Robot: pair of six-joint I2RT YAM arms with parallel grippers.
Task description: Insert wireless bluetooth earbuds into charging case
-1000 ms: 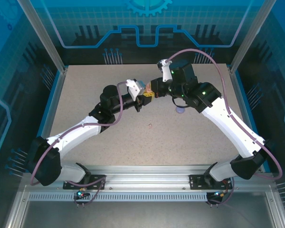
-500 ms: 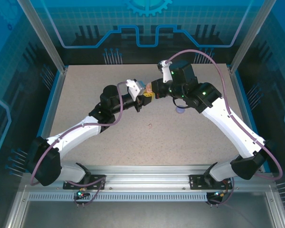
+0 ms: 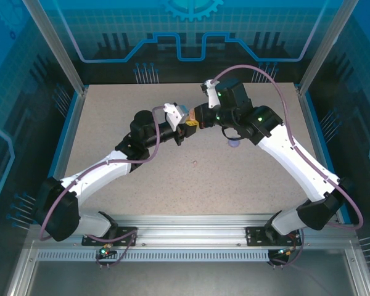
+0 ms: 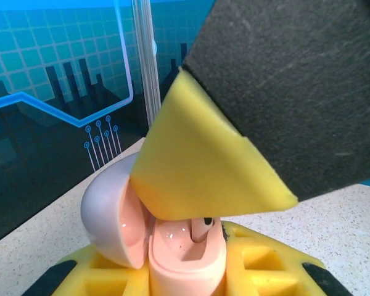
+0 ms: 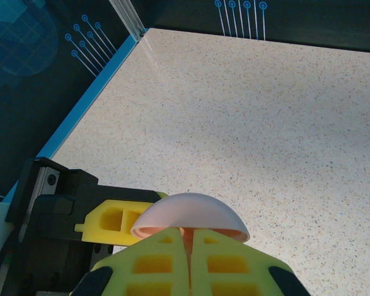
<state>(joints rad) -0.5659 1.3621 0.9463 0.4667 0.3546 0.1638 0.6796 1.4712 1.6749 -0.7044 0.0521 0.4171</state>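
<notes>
**A:** Starting from our left gripper [image 3: 186, 130], what do we have?

**B:** Its yellow fingers [image 4: 237, 246] are clamped on the round pink charging case [image 4: 185, 262]. We hold the case up off the bench [image 3: 246, 191], above the middle and a little toward the far side. It is open, and in the left wrist view its pale lid [image 4: 105, 213] swings out to the left.

**A:** And our right gripper [image 5: 188, 239]?

**B:** Its fingers are pressed together, tip against tip. It meets the left gripper from the right and points down into the open case. In the left wrist view one of its yellow pads [image 4: 197, 166] hangs directly over the hollow of the case.

**A:** Where is the earbud?

**B:** A pale pinkish earbud [image 4: 200, 229] sits with its lower part in the hollow. Its stem points up, and the dark tip is just beneath that pad. The right wrist view shows a pink sliver in the seam between our right fingers. We cannot tell whether the stem is clamped there or only touched.

**A:** And farther out?

**B:** A small purple object [image 3: 233, 143] lies on the bench to the right of the grippers and slightly nearer, tucked beside the right arm [image 3: 290, 154]. We cannot tell whether it is a case or a bud. Nearer still, around the middle of the bench, there is a tiny pinkish speck [image 3: 195, 163], well apart from both grippers and too small to name.
</notes>
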